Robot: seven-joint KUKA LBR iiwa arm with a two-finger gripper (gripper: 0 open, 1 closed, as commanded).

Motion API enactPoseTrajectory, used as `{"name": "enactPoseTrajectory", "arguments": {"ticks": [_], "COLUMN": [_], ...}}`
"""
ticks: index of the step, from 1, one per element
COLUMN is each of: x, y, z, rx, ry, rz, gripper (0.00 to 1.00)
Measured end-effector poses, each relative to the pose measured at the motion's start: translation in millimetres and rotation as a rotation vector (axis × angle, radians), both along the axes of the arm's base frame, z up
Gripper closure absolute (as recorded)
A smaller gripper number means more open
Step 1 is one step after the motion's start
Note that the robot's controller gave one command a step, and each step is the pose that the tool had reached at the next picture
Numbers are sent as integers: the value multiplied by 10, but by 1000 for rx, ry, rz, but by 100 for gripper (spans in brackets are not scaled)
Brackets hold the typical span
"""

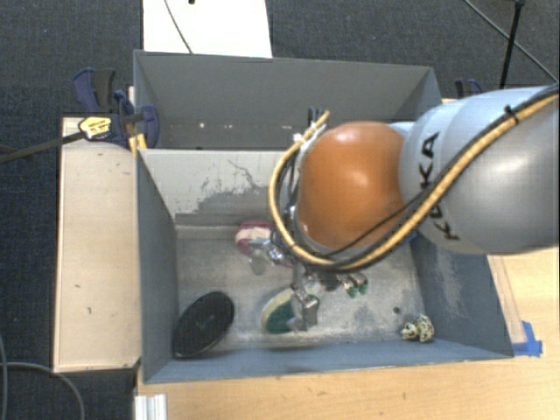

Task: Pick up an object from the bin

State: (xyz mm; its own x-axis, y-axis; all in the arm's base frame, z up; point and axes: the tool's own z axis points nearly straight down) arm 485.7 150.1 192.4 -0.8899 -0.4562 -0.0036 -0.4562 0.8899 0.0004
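The thing nearest the pincer is a small green and cream object (pixel 280 314), rounded, lying on the bin floor near the front wall, about midway along it. The pincer (pixel 306 305) stands right at that object's right edge and looks to be touching it. From here I cannot tell whether it is wide or narrow, nor whether it has hold of anything, since its lower end blends into the object. Everything above that is covered by the round orange cover (pixel 350 185) on the wrist. Just right of the pincer, a small dark green piece (pixel 355 288) peeks out from under the cover, too small to name. Behind and to the left, close to the back of the floor, lies a pink and white thing (pixel 254 233), partly tucked behind the looping cables (pixel 282 201), with a greyish bit below it that I cannot make out. A flat black disc (pixel 203 323) leans in the front left corner, resting against the left wall of the grey bin (pixel 157 252). Well apart on the right, near the front wall, sits a small speckled yellowish lump (pixel 418 329). The silver arm (pixel 494 178) comes in from the right and is cut off at the edge.
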Motion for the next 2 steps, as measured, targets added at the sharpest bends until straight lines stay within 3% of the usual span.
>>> {"name": "enactPoseTrajectory", "arguments": {"ticks": [1, 2], "x": [215, 248], "y": [-189, -164], "z": [-1123, -1073], "rx": [-3, 2], "ry": [7, -5], "rz": [227, 222], "gripper": [0, 100]}}
